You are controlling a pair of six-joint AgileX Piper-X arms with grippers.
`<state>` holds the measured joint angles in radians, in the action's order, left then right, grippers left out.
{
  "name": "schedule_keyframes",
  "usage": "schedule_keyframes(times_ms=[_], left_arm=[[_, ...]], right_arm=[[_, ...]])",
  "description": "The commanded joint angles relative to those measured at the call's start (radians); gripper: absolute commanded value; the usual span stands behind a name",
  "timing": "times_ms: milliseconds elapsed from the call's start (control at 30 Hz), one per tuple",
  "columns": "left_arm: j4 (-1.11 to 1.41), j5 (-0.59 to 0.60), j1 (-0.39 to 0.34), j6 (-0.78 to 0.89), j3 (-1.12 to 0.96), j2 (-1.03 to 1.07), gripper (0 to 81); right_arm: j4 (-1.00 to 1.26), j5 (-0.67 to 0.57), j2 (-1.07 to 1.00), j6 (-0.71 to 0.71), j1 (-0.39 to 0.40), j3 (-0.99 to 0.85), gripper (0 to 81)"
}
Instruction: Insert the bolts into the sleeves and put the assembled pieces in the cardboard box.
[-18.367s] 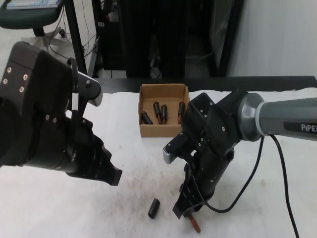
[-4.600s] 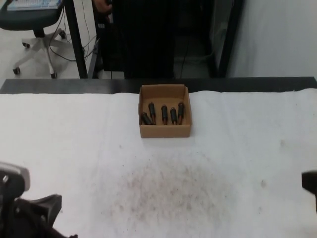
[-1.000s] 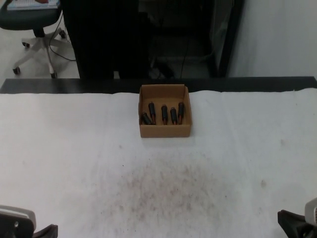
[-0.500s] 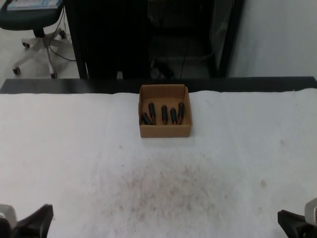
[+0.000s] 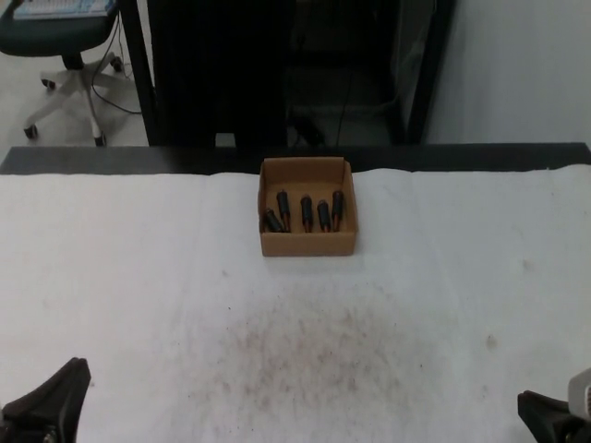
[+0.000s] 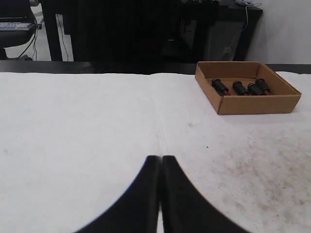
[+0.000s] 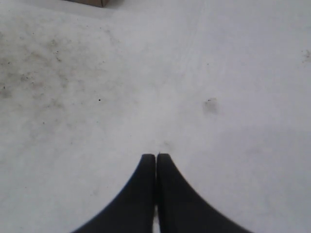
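The cardboard box (image 5: 307,244) stands at the middle far part of the white-covered bench, and several black sleeves with bolts in them (image 5: 305,213) lie side by side inside it. In the left wrist view the box (image 6: 252,103) holds the same dark pieces (image 6: 240,88). My left gripper (image 6: 161,158) is shut with nothing in it, low over the cloth at the near left (image 5: 51,403). My right gripper (image 7: 156,156) is shut and empty too, over bare cloth at the near right (image 5: 554,415).
A dirty speckled patch (image 5: 305,346) marks the cloth in front of the box. A black bench edge (image 5: 111,159) runs along the far side, with dark furniture and an office chair (image 5: 65,37) behind.
The left arm's dark tip has shifted slightly at the near-left corner over the last second. The right arm and the box stay as they were.
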<state>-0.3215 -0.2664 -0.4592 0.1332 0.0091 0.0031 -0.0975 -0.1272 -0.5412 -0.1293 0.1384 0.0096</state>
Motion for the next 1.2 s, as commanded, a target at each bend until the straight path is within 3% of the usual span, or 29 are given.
schedule_keyframes(times_ms=[0, 400, 1167], left_arm=[[0.012, -0.002, 0.0, 0.001, -0.009, -0.003, 0.3], [-0.247, -0.002, 0.0, 0.001, -0.009, -0.003, 0.3], [-0.254, -0.002, 0.0, 0.007, -0.009, -0.003, 0.3]], right_arm=[[0.012, 0.002, 0.006, -0.006, 0.003, -0.01, 0.4], [-0.081, 0.002, 0.006, -0.006, 0.003, -0.01, 0.4], [-0.107, 0.002, 0.006, -0.006, 0.003, -0.01, 0.4]])
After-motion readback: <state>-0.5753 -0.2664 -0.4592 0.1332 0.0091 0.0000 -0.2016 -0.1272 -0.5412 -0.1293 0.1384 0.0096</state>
